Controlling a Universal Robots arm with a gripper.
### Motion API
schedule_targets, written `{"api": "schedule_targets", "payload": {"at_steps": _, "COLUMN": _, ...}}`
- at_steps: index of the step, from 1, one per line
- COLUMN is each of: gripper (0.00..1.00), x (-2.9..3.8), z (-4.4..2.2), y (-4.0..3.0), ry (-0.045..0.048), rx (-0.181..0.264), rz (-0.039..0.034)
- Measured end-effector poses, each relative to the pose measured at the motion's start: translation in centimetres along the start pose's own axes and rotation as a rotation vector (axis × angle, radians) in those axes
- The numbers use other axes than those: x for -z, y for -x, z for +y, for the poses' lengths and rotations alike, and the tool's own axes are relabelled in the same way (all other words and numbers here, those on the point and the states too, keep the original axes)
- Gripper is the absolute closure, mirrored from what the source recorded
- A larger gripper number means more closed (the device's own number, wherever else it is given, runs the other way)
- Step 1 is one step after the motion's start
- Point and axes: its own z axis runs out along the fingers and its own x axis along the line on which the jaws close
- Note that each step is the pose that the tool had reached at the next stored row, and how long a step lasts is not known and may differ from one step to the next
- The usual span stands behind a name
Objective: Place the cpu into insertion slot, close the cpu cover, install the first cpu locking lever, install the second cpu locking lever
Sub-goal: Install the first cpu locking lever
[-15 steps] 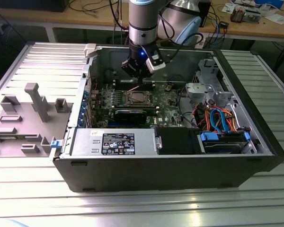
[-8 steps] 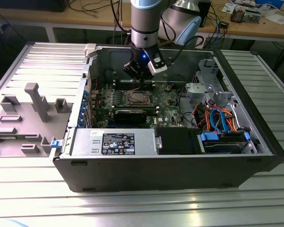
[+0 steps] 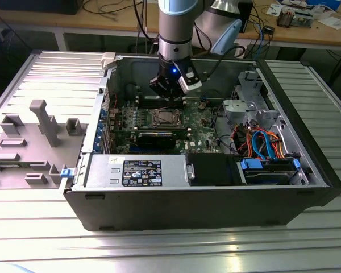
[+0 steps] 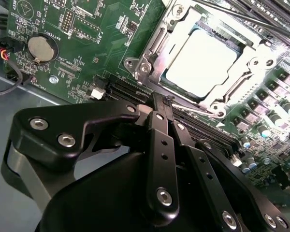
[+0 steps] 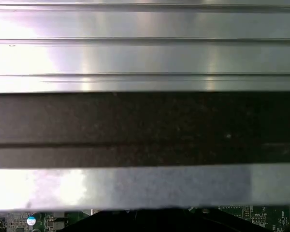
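The cpu (image 4: 205, 60), a square chip with a dull silver top, lies in the insertion slot (image 3: 166, 118) on the green board inside the open computer case. The cpu cover (image 4: 157, 46), a silver frame, lies flat around it. A thin metal locking lever (image 4: 195, 110) runs along the socket's edge nearest my fingers. In the second wrist view my gripper (image 4: 163, 102) is shut with nothing between its black fingers (image 4: 159, 145), and its tip sits right at the end of that lever. In the exterior view the gripper (image 3: 169, 98) hangs just behind the socket.
Black memory slots (image 4: 130, 92) and a coin battery (image 4: 42, 47) lie close to my tip. A long black card (image 3: 156, 136), the power supply (image 3: 137, 170), coloured cables (image 3: 261, 139) and a drive bay (image 3: 267, 169) stand in the case. A grey fixture (image 3: 28, 142) sits on the ribbed table.
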Motion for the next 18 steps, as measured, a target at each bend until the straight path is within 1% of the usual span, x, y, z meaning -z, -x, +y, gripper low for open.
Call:
{"api": "schedule_targets", "payload": {"at_steps": 2, "gripper": 0.89, "x": -0.3, "z": -0.02, "y": 0.05, "ry": 0.0001, "rx": 0.0, "rz": 0.0}}
{"api": "schedule_targets", "payload": {"at_steps": 9, "gripper": 0.89, "x": -0.79, "z": -0.06, "y": 0.15, "ry": 0.0, "rx": 0.0, "rz": 0.0}}
{"api": "schedule_targets", "payload": {"at_steps": 18, "gripper": 0.89, "x": -0.63, "z": -0.05, "y": 0.16, "ry": 0.0001, "rx": 0.0, "rz": -0.0001}}
